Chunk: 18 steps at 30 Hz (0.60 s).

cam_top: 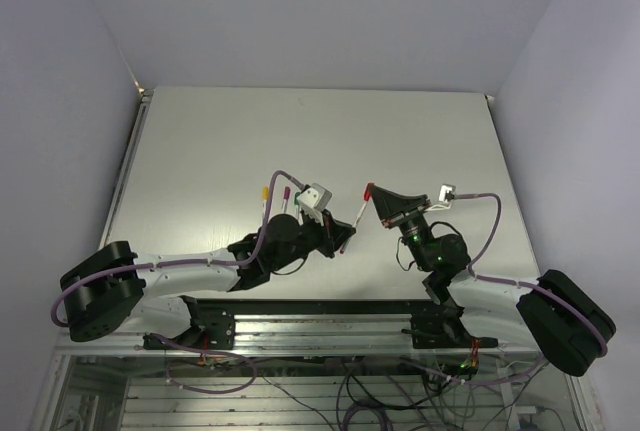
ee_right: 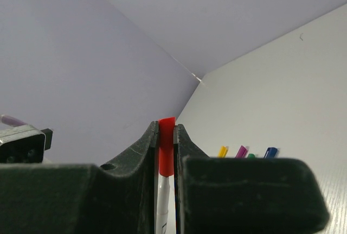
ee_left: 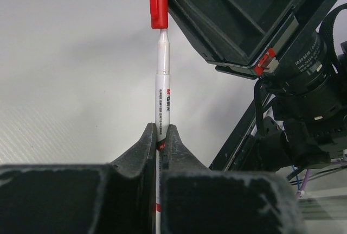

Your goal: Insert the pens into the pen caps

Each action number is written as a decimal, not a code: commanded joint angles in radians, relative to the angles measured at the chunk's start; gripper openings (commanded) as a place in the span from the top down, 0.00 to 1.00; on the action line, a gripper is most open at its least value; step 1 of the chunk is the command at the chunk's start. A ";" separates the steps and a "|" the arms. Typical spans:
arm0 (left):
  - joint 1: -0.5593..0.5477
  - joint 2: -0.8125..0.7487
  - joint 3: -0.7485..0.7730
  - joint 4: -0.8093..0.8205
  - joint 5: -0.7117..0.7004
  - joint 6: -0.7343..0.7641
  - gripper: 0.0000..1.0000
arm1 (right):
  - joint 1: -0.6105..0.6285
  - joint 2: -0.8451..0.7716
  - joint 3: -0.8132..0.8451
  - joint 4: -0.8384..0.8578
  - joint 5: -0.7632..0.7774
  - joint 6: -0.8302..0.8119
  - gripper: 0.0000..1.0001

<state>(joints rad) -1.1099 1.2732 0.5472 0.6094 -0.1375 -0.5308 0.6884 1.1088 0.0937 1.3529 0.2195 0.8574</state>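
My left gripper (cam_top: 345, 233) is shut on a white pen (cam_top: 356, 217), held above the table. In the left wrist view the pen (ee_left: 162, 82) rises from between the closed fingers (ee_left: 146, 144), and its tip is inside a red cap (ee_left: 158, 3). My right gripper (cam_top: 374, 196) is shut on that red cap (cam_top: 369, 190). In the right wrist view the cap (ee_right: 166, 147) is clamped between the fingers (ee_right: 146, 147), with the white pen (ee_right: 164, 201) entering it from below. The two grippers face each other along the pen.
Other capped pens (cam_top: 264, 199) lie on the table behind my left arm. In the right wrist view only their yellow (ee_right: 222, 151), purple (ee_right: 241, 151), green (ee_right: 251, 156) and blue (ee_right: 270, 151) cap ends show. Side walls enclose the table.
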 commanded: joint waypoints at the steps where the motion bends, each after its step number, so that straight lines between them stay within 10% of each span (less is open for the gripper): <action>1: -0.004 -0.015 -0.007 0.069 -0.036 0.010 0.93 | 0.013 0.000 0.009 -0.012 -0.033 0.005 1.00; 18: -0.004 -0.075 -0.057 0.165 -0.174 -0.007 0.93 | 0.033 -0.035 0.005 -0.084 -0.116 0.017 1.00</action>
<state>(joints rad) -1.1160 1.2423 0.5007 0.6544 -0.2279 -0.5327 0.7120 1.0981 0.0994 1.2903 0.1406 0.8761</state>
